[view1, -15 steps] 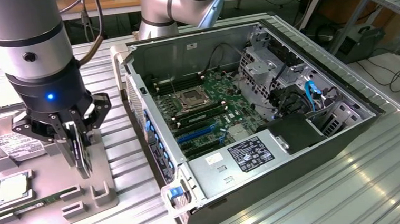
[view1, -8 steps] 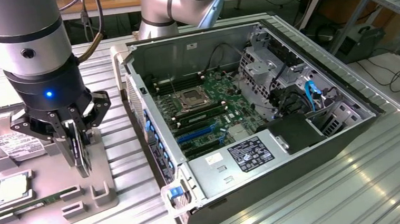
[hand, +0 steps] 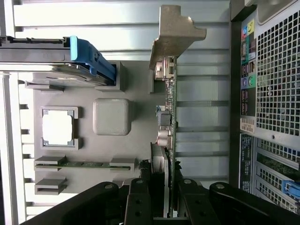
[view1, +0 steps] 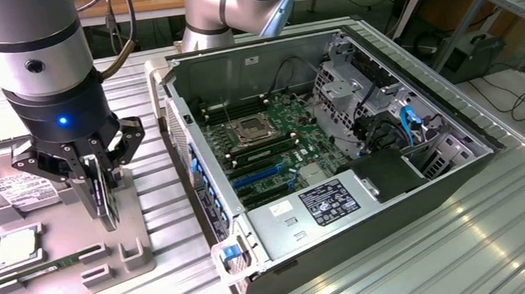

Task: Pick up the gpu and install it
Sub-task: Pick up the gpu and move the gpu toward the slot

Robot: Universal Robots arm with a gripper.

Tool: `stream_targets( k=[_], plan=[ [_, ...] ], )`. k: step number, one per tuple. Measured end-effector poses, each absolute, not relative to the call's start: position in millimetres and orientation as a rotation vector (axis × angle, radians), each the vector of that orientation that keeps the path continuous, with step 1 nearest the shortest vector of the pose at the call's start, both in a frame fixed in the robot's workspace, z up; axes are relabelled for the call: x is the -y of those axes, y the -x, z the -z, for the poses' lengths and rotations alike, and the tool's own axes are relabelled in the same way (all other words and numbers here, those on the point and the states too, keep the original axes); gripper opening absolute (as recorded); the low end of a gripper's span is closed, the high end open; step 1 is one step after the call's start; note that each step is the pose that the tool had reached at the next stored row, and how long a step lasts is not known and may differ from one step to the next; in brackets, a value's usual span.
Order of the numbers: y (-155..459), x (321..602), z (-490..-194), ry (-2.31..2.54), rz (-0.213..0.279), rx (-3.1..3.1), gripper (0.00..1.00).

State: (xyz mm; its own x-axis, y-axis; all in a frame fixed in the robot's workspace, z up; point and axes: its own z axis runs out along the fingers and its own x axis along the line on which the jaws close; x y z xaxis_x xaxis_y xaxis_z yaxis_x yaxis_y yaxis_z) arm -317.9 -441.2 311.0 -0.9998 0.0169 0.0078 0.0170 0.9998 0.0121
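- Gripper (view1: 99, 194) (hand: 165, 199): black, multi-link fingers closed together on the gpu, pinching its two flat faces.
- The gpu (view1: 108, 205) (hand: 170, 112): thin flat green expansion card, on edge, silver metal bracket at the end away from the fingers. It stands at the edge of the grey moulded parts tray (view1: 60, 234) (hand: 136, 93) that faces the open black computer case (view1: 252, 272). Cannot tell whether its lower edge is in the tray's slot or just clear of it.
- Handling, as a judgement: light and stiff, but fragile. Small components and connectors stand proud of one face, and the edge contacts should not be knocked. Smooth faces may slip under a weak pinch. The present hold across the board near the end opposite the bracket looks sensible; the long overhang could let it swing or twist.
- Also in the tray: silver hard drive with white label (view1: 16, 188), square silver processor chip (view1: 15, 247) (hand: 58, 127), narrow green memory stick (view1: 49, 264) (hand: 84, 164).
- Case lies on its side on the slatted aluminium table (view1: 454, 244), green motherboard (view1: 272, 139) exposed.
- Writing: black label with white print on the grey power supply (view1: 327, 201), unreadable. Hard drive label print unreadable. No brand made out anywhere.
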Motion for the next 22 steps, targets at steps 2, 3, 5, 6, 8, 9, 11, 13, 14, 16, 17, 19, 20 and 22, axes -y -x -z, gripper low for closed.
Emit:
stream_targets(
  k=[2, 3, 5, 6, 8, 9, 11, 13, 14, 16, 17, 19, 20, 22],
  plan=[
    [318, 441, -312, 0.027, 0.020, 3.134, 0.27],
    [318, 441, -312, 0.027, 0.021, 3.134, 0.27],
    [318, 441, -313, 0.027, 0.021, 3.134, 0.27],
    [318, 441, -313, 0.027, 0.021, 3.134, 0.27],
    [318, 441, -314, 0.026, 0.021, 3.134, 0.27],
    [318, 441, -314, 0.026, 0.021, 3.134, 0.27],
    [318, 441, -315, 0.027, 0.022, 3.134, 0.27],
    [318, 441, -316, 0.027, 0.023, 3.134, 0.27],
    [318, 441, -317, 0.027, 0.023, 3.134, 0.27],
    [318, 441, -318, 0.027, 0.024, 3.134, 0.27],
    [318, 441, -319, 0.027, 0.024, 3.134, 0.27],
    [318, 441, -320, 0.027, 0.026, 3.134, 0.27],
    [318, 441, -321, 0.026, 0.027, 3.134, 0.27],
    [318, 442, -323, 0.026, 0.030, 3.134, 0.27]
  ],
)
